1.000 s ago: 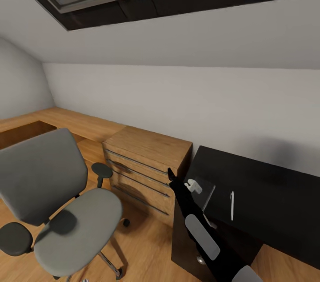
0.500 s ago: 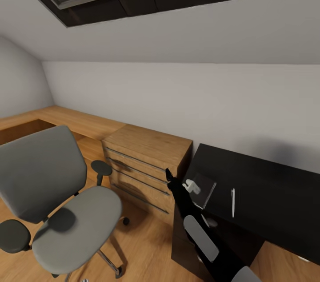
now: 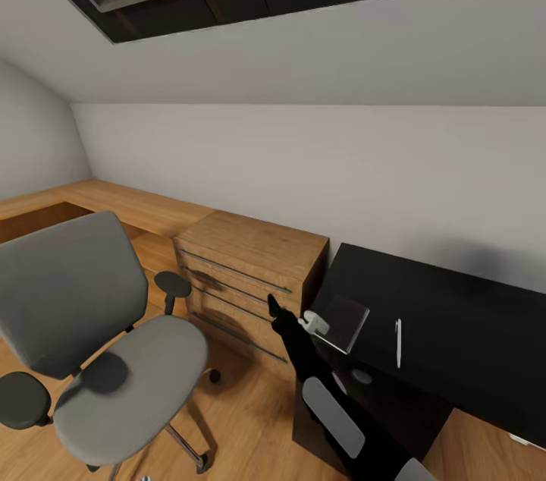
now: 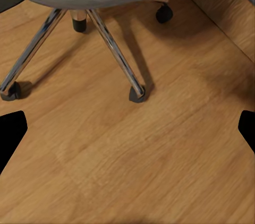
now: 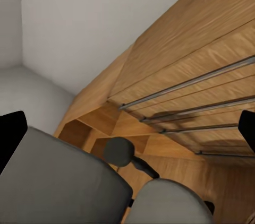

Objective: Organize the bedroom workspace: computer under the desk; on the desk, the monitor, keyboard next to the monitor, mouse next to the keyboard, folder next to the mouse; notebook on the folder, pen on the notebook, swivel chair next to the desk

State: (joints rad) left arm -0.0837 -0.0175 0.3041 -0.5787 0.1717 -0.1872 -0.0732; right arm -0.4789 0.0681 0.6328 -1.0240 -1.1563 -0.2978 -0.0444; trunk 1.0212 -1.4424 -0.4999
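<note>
My right claw has drawn back off the counter over the last second, and it now hangs beyond the counter's corner, in front of the light-wood chest of drawers. The notebook lies flat on the black top behind and beside my claw, no longer under it, with the pen just beyond it, apart from it. My fingers stand apart and hold nothing, as do those of my left claw above the floor. The swivel chair ahead has a bare seat, so I judge the chair comes next.
</note>
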